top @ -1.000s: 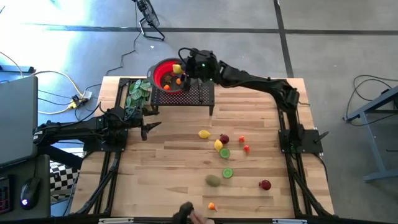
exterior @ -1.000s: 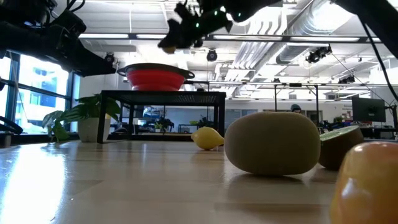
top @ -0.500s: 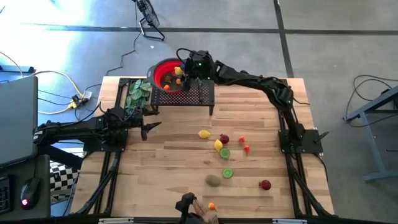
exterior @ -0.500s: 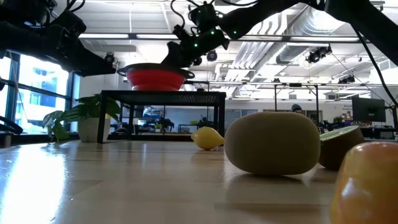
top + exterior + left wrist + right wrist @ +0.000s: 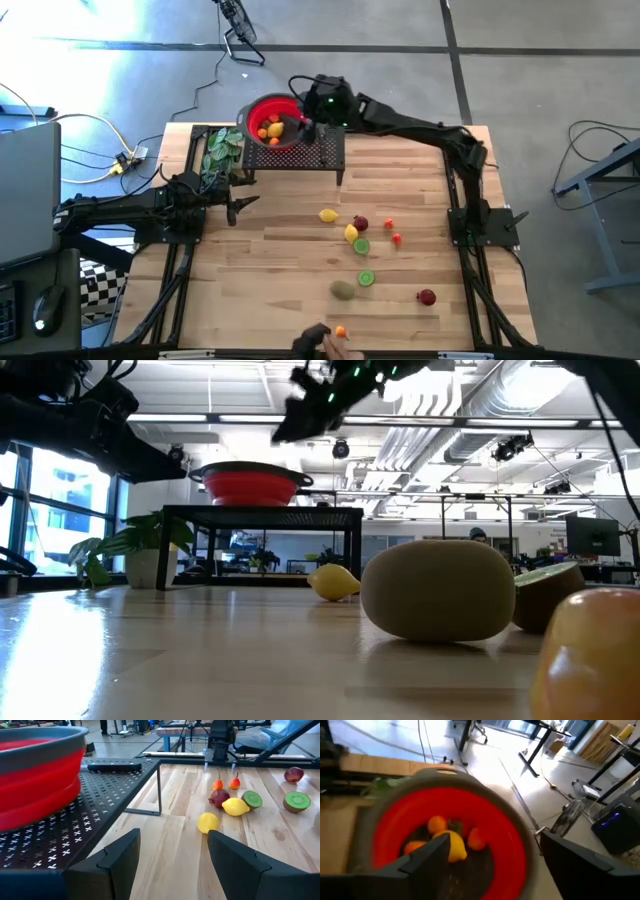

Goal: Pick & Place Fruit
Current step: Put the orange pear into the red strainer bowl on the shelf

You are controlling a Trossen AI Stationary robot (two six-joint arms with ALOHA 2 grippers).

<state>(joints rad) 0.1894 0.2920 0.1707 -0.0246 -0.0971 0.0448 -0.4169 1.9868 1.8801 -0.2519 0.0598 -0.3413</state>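
Left gripper [image 5: 243, 205] parked well above the left half of the slatted wooden table [image 5: 280, 260], its dark angular fingers [image 5: 115, 862] spread apart around bare air, near the leg of the black perforated metal stand [image 5: 325, 153]. Beside it, a green leafy plant [image 5: 222, 150] by the stand's left end.

On the stand, a round red bowl [image 5: 262, 112] with a grey rim, smooth and ribbed on its side. Inside it, in the right wrist view, one yellow lemon [image 5: 451, 845] among three orange-red pieces, one [image 5: 437, 824] farther in, one [image 5: 477, 838] to a side, one [image 5: 414, 847] partly hidden behind a finger.

Right gripper [image 5: 308, 126] held above the bowl's right edge, fingers [image 5: 585, 865] parted, nothing between them; lemon off to the left, by the left finger's tip.

Loose on the table, mid-right: a second lemon [image 5: 328, 215], a third lemon [image 5: 351, 233], a dark red round fruit [image 5: 360, 223], two small red-orange pieces [image 5: 388, 224] and [image 5: 396, 238], two green kiwi halves [image 5: 361, 246] and [image 5: 366, 279] cut face up, one fuzzy brown whole kiwi [image 5: 343, 290], a dark red fruit [image 5: 427, 297], and a small orange piece [image 5: 341, 331] at the near edge. All well apart from both grippers.
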